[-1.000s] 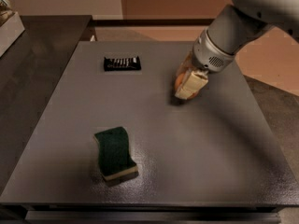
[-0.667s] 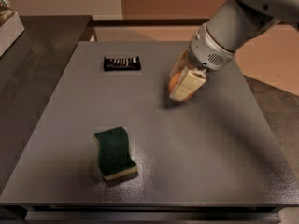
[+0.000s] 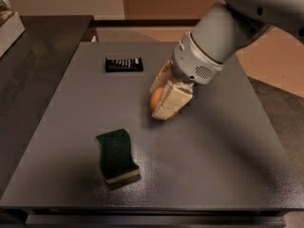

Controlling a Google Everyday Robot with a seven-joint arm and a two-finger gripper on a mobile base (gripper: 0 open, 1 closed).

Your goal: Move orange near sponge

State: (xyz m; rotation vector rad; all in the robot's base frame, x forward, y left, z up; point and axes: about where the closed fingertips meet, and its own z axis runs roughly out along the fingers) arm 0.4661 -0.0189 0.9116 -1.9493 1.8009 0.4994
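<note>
The orange (image 3: 156,100) is held between the pale fingers (image 3: 173,101) of my gripper (image 3: 164,99), just above the grey table top near its middle. Only the fruit's left side shows; the rest is hidden by the fingers. The sponge (image 3: 117,156), dark green on top with a pale yellow base, lies on the table toward the front left, below and left of the gripper, with a gap between them.
A flat black striped packet (image 3: 124,64) lies at the back left of the grey table (image 3: 228,165). A darker counter (image 3: 33,70) runs along the left side, with a pale box (image 3: 9,27) at its far end. The arm (image 3: 223,37) comes in from the upper right.
My gripper has moved left and toward the front with the orange in it, closer to the sponge. The sponge and the packet have not moved.
</note>
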